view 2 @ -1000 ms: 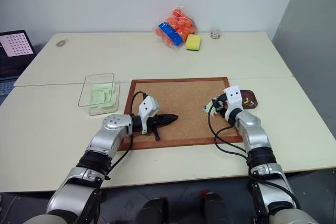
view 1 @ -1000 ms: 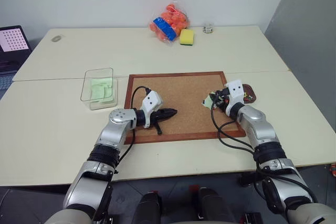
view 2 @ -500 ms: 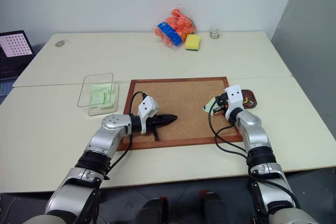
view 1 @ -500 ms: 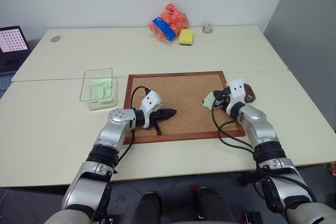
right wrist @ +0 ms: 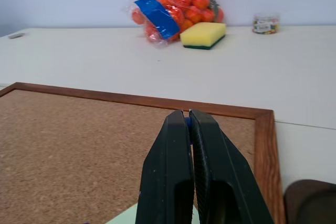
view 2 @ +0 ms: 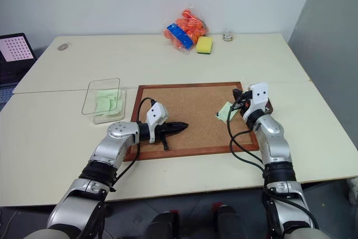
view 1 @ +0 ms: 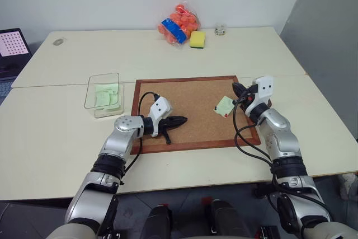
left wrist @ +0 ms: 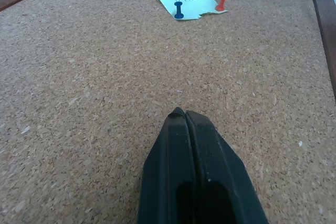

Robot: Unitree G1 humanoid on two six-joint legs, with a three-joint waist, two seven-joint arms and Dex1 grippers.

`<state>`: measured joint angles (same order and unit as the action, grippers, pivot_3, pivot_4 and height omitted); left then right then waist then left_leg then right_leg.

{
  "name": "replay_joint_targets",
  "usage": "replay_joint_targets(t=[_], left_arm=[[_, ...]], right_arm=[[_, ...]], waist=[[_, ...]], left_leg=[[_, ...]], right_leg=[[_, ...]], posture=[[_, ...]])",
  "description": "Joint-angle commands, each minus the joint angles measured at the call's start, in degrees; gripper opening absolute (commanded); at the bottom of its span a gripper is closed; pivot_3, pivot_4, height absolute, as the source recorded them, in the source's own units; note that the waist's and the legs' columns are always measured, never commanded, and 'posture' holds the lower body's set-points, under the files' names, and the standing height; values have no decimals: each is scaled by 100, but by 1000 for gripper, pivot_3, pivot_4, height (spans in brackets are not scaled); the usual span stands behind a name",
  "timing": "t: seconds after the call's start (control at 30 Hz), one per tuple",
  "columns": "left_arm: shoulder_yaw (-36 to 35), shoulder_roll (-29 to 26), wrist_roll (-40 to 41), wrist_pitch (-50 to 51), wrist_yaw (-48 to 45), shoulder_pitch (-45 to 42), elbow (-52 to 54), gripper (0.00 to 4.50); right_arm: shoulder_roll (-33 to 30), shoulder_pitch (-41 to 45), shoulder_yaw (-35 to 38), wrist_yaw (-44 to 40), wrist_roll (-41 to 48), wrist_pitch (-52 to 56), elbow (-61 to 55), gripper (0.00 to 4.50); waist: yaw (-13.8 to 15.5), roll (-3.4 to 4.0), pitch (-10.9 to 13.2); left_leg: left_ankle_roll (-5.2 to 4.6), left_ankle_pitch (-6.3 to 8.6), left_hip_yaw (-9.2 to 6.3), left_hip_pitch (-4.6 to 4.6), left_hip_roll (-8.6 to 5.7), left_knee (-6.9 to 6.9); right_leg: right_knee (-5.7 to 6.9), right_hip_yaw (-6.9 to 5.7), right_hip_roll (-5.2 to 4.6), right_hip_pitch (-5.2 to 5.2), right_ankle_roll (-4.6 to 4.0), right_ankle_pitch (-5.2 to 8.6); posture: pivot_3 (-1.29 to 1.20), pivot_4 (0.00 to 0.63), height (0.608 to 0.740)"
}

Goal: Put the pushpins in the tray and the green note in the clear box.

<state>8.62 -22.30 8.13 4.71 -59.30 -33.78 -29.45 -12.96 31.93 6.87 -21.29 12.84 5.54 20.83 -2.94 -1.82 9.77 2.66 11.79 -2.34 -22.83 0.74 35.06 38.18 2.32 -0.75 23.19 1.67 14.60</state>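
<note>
Head views: left arm reaches in from lower left, forearm angled toward centre, left gripper (view 1: 180, 120) low over the lower-left part of the corkboard (view 1: 190, 90), fingers pressed together, nothing between them. Right arm comes up from lower right, elbow bent, right gripper (view 1: 237, 89) raised over the board's right edge, mid-right of frame, fingers closed tight. Green note (view 1: 225, 106) lies on the board just left of that gripper, a red pin (view 1: 226, 115) at its lower edge. Brown tray (view 2: 269, 106) mostly hidden behind the right wrist, just off the board's right side. Clear box (view 1: 104, 91) mid-left on the table, beside the board's left edge, w/ green notes inside. Bag of orange balls (view 1: 180, 23) and yellow sponge (view 1: 198, 39) top centre.

Left wrist view: closed fingers (left wrist: 178, 171) bottom centre over bare cork; note top centre w/ blue pin (left wrist: 179, 11) on it, red pin at its corner.

Right wrist view: closed fingers (right wrist: 173, 182) bottom centre, a speck of blue pinched at the tips; can't tell what. Tray's rim in lower right corner.
</note>
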Motion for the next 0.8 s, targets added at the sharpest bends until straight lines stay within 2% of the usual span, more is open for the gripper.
replay_joint_targets(t=[0.03, 0.4, 0.47, 0.5, 0.63, 0.7, 0.8], left_arm=[[74, -55, -169, 25, 36, 32, -151, 0], [69, -26, -248, -157, 92, -75, -363, 0], [69, -27, -248, -183, 91, -89, -391, 0], [73, -23, -249, -189, 95, -89, -391, 0], [50, -26, -241, -224, 135, -83, -401, 0], [54, -31, -238, -221, 132, -54, -373, 0], [68, -40, -253, -244, 128, -28, -363, 0]], right_arm=[[-204, 15, 537, 1018, -241, -22, -42, 73], [-222, -126, 600, 1078, -113, 524, 8, 73], [-195, -105, 614, 1084, -92, 573, 32, 500], [-194, -101, 624, 1086, -80, 584, 39, 528], [-217, -32, 676, 1109, -44, 590, 96, 1621], [-256, -25, 682, 1116, -36, 578, 114, 1931], [-293, -11, 676, 1127, -35, 559, 143, 2715]], waist=[[9, 0, 0], [7, 0, 0], [7, 1, 0], [7, 1, 0], [7, 1, 0], [6, 1, 0], [6, 1, 0]], left_leg=[[0, 0, 0, -1, -1, 0], [-1, 0, 2, 1, -2, 1], [-1, 0, 2, 2, -2, 1], [-1, -1, 2, 2, -2, 1], [-1, -1, 2, 3, -2, 1], [-1, -1, 2, 3, -1, 1], [-1, -1, 1, 3, -2, 1]], right_leg=[[0, 0, -1, 0, -1, -1], [1, 3, 0, 0, 5, 1], [1, 3, 0, -1, 7, 1], [2, 3, 0, -1, 7, 1], [3, 2, 0, -1, 8, 2], [3, 2, 0, -1, 9, 1], [3, 2, 0, -1, 10, 2]], posture=[[0, 150, 740], [0, 150, 740], [0, 150, 740], [0, 150, 740], [0, 150, 740], [0, 150, 740], [0, 150, 740]])
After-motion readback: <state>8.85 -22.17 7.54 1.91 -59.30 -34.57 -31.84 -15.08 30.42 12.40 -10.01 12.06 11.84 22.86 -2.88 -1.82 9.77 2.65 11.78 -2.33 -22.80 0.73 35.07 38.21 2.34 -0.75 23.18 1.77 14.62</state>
